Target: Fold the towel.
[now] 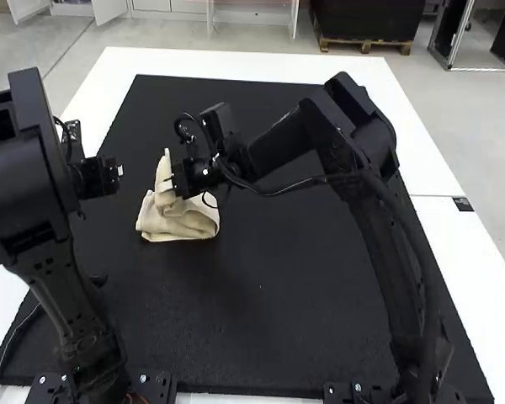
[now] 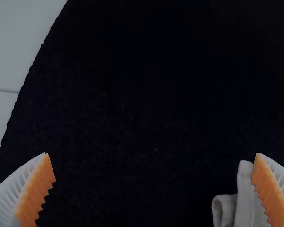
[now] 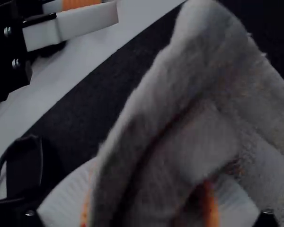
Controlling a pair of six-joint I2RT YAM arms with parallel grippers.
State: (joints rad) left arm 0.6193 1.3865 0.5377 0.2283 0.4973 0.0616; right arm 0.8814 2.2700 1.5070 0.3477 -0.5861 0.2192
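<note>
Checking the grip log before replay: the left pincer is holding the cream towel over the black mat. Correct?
Wrong arm. It's the right pincer that is holding the cream towel over the black mat; the right wrist view shows the towel between its fingers.
</note>
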